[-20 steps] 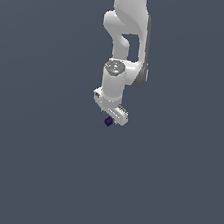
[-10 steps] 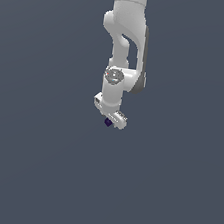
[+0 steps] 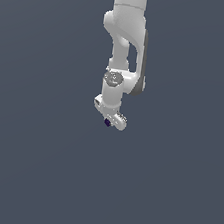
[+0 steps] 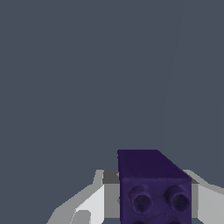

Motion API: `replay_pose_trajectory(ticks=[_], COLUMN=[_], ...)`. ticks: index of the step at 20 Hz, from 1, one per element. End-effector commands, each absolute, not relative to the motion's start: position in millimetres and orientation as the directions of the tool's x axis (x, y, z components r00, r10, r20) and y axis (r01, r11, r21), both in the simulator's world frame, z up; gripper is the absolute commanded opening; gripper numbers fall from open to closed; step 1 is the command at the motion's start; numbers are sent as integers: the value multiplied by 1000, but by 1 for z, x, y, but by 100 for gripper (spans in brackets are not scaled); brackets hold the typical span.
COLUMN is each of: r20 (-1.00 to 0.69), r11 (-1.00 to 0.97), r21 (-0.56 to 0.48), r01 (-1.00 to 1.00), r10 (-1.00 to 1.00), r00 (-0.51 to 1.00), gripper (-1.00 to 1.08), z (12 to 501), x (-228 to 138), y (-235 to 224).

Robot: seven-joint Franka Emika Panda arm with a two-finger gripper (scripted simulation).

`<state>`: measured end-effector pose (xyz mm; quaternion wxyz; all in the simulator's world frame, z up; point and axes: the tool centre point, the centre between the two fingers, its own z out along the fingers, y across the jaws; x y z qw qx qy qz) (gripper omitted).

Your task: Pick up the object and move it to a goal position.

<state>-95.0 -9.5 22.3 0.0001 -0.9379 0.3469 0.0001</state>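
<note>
**Clerk:** Item one, the task's thing. Location?

**Arm:** One small dark purple studded block, lodged between the white fingers of my end effector. In the exterior view it showed only as a dark speck at the tip. The end effector was closed on it; the wrist view had a finger flanking each side of the block, touching it.

**Clerk:** Change on record?

**Arm:** Compared with the pictures from a second and half a second earlier, my end effector sat slightly lower in the exterior view, and the wrist section looked turned a little. The block kept its place while the end effector came down to it. I judged the block only just gripped and the carry not yet begun.

**Clerk:** Goal position?

**Arm:** Not entered. No marker was visible in either view, only a plain grey-blue background, and I could not make out a surface beneath me. How long the carry would be I could not tell.

**Clerk:** Item two, pose.

**Arm:** One white jointed arm, entering from the top of the exterior view and hanging nearly straight down. The wrist was bent slightly, so the end effector pointed downward and toward the exterior view's right.
</note>
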Motion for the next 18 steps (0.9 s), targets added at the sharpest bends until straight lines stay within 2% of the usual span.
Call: replay_pose_trajectory(ticks=[1, 10, 18], r20=[0, 0, 0], r11=[-759, -759, -759], r21=[0, 0, 0], r01=[-651, -651, -651], r10=[-651, -651, -651], r00=[759, 759, 759], gripper=[-100, -100, -100], z=[22, 26, 59], x=[-95, -94, -83], y=[-10, -10, -13])
